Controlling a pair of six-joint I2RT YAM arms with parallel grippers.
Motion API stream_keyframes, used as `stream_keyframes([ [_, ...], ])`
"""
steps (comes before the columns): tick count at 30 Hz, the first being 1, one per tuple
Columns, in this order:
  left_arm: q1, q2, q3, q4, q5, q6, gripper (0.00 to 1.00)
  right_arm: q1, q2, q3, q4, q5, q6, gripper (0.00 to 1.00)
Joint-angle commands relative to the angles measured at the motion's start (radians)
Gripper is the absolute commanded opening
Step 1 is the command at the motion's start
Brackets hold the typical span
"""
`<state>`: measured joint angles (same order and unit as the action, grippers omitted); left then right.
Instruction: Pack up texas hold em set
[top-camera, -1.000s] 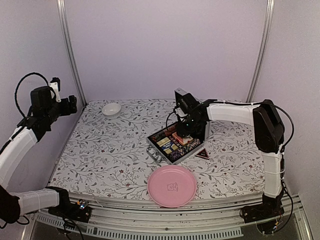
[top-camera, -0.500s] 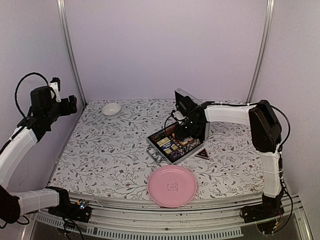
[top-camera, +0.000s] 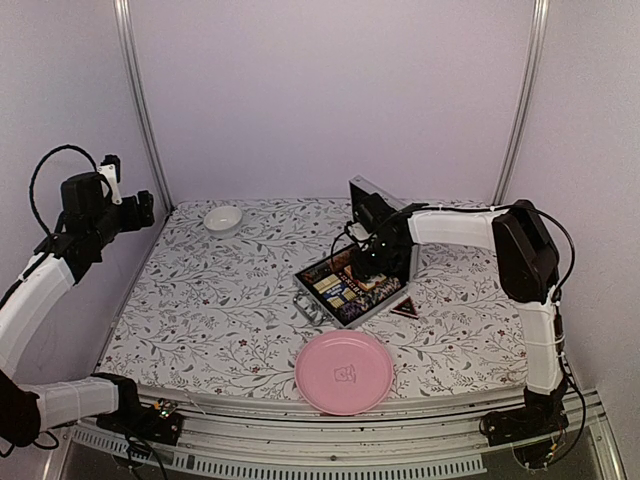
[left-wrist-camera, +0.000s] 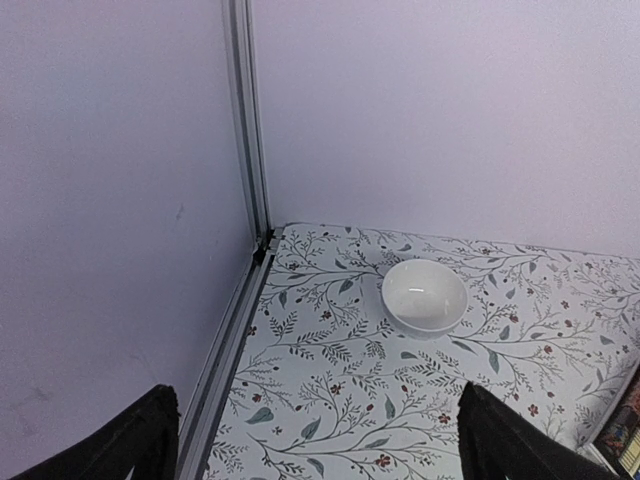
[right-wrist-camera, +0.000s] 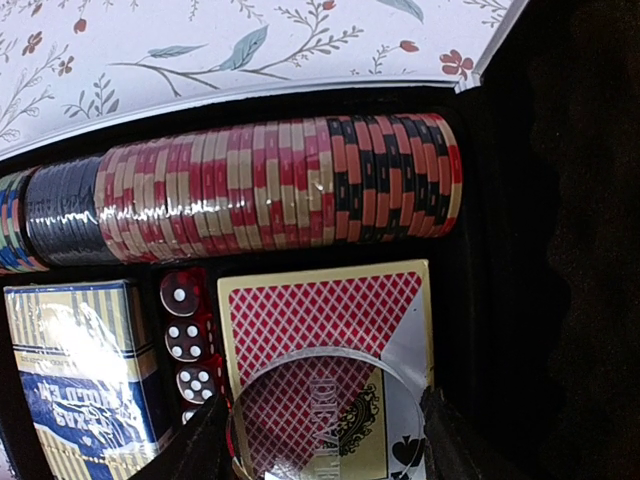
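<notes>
The silver case (top-camera: 322, 305) lies open at mid-table, its lid (top-camera: 362, 200) standing up at the back. In the right wrist view it holds a row of red and black chips (right-wrist-camera: 280, 185), a red-backed card deck (right-wrist-camera: 330, 310), a blue deck (right-wrist-camera: 85, 370) and red dice (right-wrist-camera: 182, 340). My right gripper (right-wrist-camera: 325, 435) is shut on a clear round button (right-wrist-camera: 330, 410), held just over the red deck. It shows low inside the case in the top view (top-camera: 368, 262). My left gripper (left-wrist-camera: 315, 440) is open and empty, raised at the far left (top-camera: 140, 210).
A small white bowl (left-wrist-camera: 425, 295) sits at the back left of the flowered table (top-camera: 223, 218). A pink round plate (top-camera: 344, 372) lies at the front edge. A small dark triangular piece (top-camera: 405, 307) lies right of the case.
My right gripper has moved slightly lower into the case. The left arm has not moved.
</notes>
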<state>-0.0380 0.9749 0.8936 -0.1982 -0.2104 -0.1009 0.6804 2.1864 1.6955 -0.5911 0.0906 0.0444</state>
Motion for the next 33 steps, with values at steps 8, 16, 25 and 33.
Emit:
stream_keyframes([
  [8, 0.009, 0.002, -0.002, 0.016, 0.006, 0.006, 0.97, -0.01, 0.036, 0.036, -0.002, 0.015, -0.003, 0.54],
  [16, 0.009, 0.004, -0.002, 0.016, 0.003, 0.006, 0.97, -0.01, 0.038, 0.035, -0.006, 0.041, -0.012, 0.61],
  [25, 0.009, 0.004, -0.002, 0.015, 0.003, 0.007, 0.97, -0.01, 0.031, 0.036, -0.005, 0.038, -0.022, 0.72],
  [33, 0.009, 0.005, -0.002, 0.014, 0.003, 0.008, 0.97, -0.01, 0.008, 0.054, -0.004, -0.006, -0.034, 0.85],
])
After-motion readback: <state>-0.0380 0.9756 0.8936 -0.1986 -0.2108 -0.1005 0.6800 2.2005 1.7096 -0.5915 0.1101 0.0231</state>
